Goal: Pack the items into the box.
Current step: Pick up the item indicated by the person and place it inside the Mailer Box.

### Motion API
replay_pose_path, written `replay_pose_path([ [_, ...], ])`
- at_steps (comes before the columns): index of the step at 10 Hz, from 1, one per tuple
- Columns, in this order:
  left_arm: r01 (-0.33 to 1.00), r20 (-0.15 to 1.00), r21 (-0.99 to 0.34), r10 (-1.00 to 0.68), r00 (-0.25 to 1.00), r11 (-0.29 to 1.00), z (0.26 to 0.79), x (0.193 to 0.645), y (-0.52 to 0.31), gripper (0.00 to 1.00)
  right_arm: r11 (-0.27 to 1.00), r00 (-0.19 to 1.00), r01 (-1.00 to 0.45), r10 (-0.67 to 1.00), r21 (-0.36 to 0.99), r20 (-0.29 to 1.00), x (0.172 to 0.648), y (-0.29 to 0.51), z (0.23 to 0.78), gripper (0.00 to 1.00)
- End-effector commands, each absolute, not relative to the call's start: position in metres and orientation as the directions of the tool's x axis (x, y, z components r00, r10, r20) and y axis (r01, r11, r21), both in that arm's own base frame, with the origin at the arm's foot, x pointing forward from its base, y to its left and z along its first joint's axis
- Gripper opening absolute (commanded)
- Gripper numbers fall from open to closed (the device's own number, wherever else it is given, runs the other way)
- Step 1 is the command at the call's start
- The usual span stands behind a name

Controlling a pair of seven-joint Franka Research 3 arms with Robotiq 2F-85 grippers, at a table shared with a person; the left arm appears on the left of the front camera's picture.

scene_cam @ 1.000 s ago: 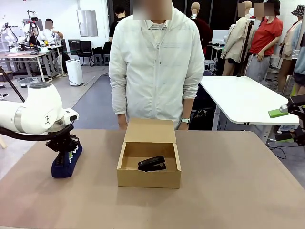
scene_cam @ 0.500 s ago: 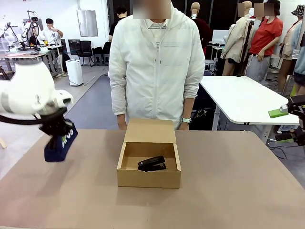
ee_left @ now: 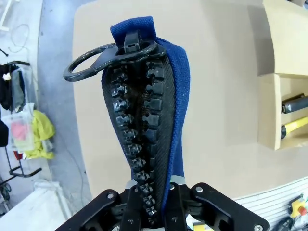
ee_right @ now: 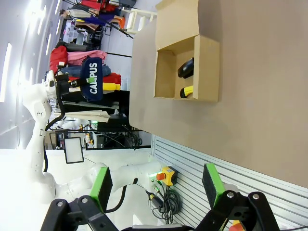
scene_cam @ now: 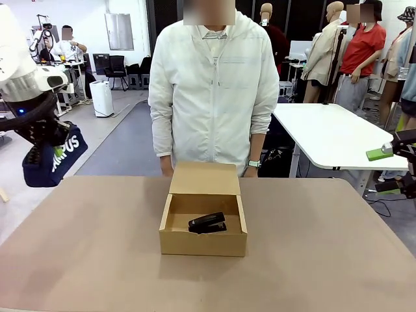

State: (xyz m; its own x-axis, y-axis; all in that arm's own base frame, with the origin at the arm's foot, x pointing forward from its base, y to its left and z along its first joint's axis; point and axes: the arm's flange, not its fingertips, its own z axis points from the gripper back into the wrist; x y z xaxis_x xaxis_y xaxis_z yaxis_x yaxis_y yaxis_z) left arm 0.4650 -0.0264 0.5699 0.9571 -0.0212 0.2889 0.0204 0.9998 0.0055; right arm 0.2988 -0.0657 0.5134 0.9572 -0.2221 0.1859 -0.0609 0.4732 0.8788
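Your left end effector [scene_cam: 47, 140], clamped on the navy zippered pouch [scene_cam: 57, 162], has lifted it off the tabletop [scene_cam: 312, 247] to upper left. You can now carry it to the cardboard box [scene_cam: 203, 244] holding the stapler [scene_cam: 207, 223].

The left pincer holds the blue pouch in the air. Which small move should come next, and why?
Probably carry the pouch sideways toward the box. The left pincer is shut on it, high over the left edge of the table, while the box stands open at the middle, the stapler already inside.
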Motion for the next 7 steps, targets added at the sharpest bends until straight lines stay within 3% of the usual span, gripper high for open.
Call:
replay_pose_path([
  [1, 0.022, 0.292, 0.003, -0.022, 0.956, 1.000, 0.556, 0.477, -0.031, 0.00, 0.487, 0.959, -0.062, -0.213, 0.871, 0.187, 0.297, -0.067, 0.514, 1.00],
  [2, 0.020, 0.289, 0.006, -0.021, 0.957, 1.000, 0.570, 0.465, -0.026, 0.00, 0.487, 0.959, -0.062, -0.213, 0.871, 0.187, 0.297, -0.067, 0.514, 1.00],
  [3, 0.327, 0.467, -0.059, -0.263, 0.844, 0.943, 0.572, 0.465, -0.048, 0.00, 0.487, 0.959, -0.062, -0.213, 0.871, 0.187, 0.297, -0.067, 0.514, 1.00],
  [4, 0.598, 0.576, -0.061, -0.461, 0.675, 0.799, 0.579, 0.468, -0.088, 0.00, 0.487, 0.959, -0.062, -0.213, 0.871, 0.187, 0.297, -0.067, 0.514, 1.00],
  [5, 0.788, 0.637, -0.046, -0.589, 0.497, 0.614, 0.583, 0.465, -0.136, 0.00, 0.487, 0.959, -0.062, -0.213, 0.871, 0.187, 0.297, -0.067, 0.514, 1.00],
  [6, 0.927, 0.675, -0.053, -0.671, 0.306, 0.370, 0.581, 0.460, -0.187, 0.00, 0.487, 0.959, -0.062, -0.213, 0.871, 0.187, 0.297, -0.067, 0.514, 1.00],
  [7, 0.978, 0.653, -0.058, -0.733, 0.189, 0.201, 0.578, 0.455, -0.224, 0.00, 0.487, 0.959, -0.062, -0.213, 0.871, 0.187, 0.297, -0.067, 0.514, 1.00],
])
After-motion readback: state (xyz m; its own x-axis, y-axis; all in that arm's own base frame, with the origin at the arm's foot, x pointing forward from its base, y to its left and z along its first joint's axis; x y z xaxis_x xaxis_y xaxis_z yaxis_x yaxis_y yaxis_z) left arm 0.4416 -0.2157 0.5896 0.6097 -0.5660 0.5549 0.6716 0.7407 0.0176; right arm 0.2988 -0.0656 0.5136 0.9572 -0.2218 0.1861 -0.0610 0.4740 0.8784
